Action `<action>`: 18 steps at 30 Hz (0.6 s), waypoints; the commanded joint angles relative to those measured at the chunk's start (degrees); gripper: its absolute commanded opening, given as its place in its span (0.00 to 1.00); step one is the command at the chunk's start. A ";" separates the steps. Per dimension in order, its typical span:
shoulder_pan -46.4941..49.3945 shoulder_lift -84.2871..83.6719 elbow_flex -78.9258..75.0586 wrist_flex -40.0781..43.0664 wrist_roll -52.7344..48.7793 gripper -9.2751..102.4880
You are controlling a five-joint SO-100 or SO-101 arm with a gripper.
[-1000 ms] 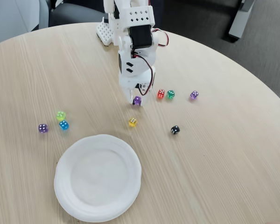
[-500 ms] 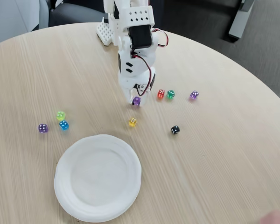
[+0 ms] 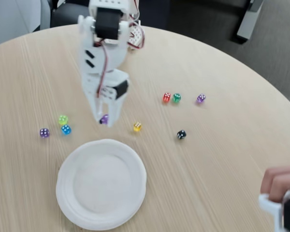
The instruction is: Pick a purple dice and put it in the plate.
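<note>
While the white arm is reaching down from the top of the frame, its gripper (image 3: 104, 120) is hanging just above the centre-left of the table, fingers clenched on the purple dice (image 3: 104, 119). The die is sitting between the fingertips, lifted off the wooden table (image 3: 222, 72) and positioned just above the upper rim of the plate (image 3: 67, 200) in the picture. As a cube it is offering no long axis, and it is too small and blurred to tell which face is pointing where. It is showing as a tiny deep-violet, somewhat see-through block with faint pale specks; the pips are not readable.

The plate is lying in the lower left of the frame, round, white, with a raised rim. Other dice are lying scattered: a yellow die (image 3: 137, 126) just right of the gripper, a black die (image 3: 181, 134) further right, a red die (image 3: 166, 97) and green die (image 3: 176, 97) side by side, and a pinkish-purple die (image 3: 201, 98) beyond them. At the left, a lime die (image 3: 63, 119), blue die (image 3: 65, 129) and lavender die (image 3: 44, 132) are clustering. A person's hand (image 3: 280, 182) is showing at the lower right edge.
</note>
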 commanded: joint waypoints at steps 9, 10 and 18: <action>9.05 0.26 -3.34 -10.72 -7.65 0.08; 9.14 0.26 -3.34 -10.99 -8.17 0.08; 8.17 0.79 -3.34 -15.91 -8.96 0.08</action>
